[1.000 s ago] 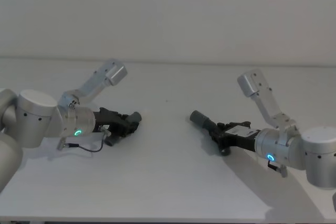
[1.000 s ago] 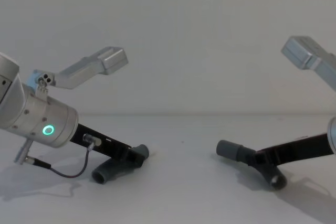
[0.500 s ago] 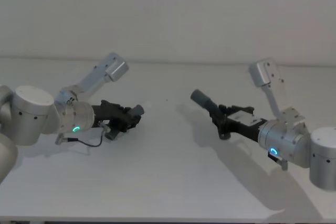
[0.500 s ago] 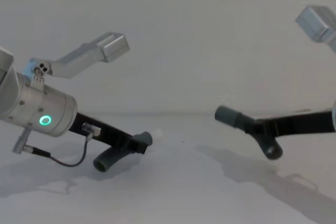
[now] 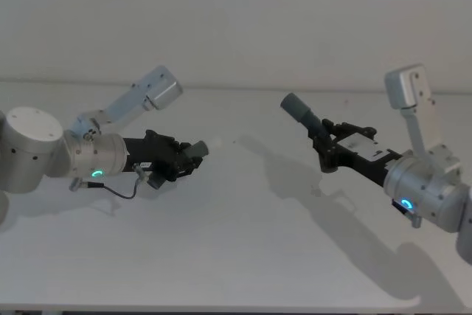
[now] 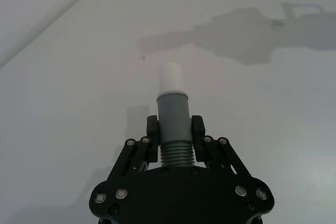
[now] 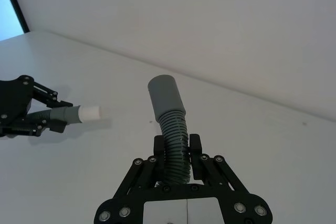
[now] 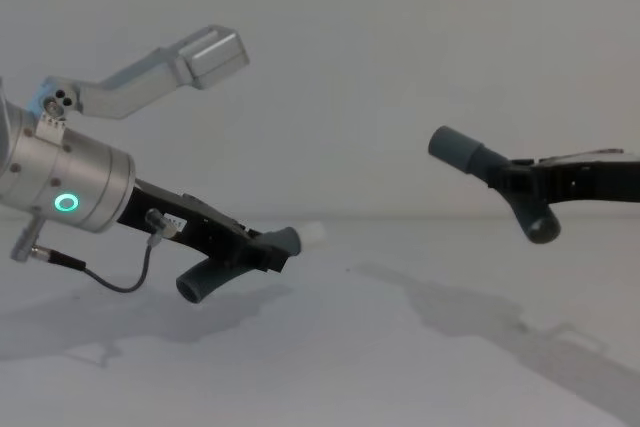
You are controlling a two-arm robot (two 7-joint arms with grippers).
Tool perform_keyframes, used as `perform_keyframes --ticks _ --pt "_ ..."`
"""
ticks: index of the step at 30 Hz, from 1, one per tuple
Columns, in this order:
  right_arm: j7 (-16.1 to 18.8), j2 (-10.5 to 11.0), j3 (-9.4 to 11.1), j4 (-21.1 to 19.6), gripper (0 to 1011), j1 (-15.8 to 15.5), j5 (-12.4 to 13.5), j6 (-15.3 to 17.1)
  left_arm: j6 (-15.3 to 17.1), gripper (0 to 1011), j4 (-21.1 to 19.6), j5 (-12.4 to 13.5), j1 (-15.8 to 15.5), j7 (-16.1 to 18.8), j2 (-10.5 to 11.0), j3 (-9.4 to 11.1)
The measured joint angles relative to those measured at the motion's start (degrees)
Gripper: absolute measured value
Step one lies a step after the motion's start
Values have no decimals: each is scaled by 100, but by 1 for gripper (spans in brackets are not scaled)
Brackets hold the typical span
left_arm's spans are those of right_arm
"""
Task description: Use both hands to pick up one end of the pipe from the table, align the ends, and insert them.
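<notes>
Table [image 5: 243, 212] between tipped piece [image 5: 195, 150], left, and collared piece [image 5: 299, 108], right

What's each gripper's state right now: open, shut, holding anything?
Left gripper: closed on the white-tipped pipe piece.
Right gripper: closed on the ribbed pipe piece.

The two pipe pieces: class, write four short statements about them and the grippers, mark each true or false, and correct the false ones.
1. The left gripper is shut on the white-tipped piece. True.
2. The ribbed piece in the right gripper rests on the table. False: it is held clear above the table.
3. The white tip sits inside the grey collar. False: the two ends are well apart.
4. In the chest view, the ribbed piece is higher than the white-tipped piece. True.
</notes>
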Motion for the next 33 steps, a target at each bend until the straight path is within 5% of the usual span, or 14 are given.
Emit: perform_keyframes --ticks 17,33 --pt "904 675 6 -208 279 -170 254 -341 -475 365 -48 63 -327 -781 333 322" --pt "2122 1264 -325 -277 279 -52 453 -518 -907 365 -9 63 -578 -1292 491 529"
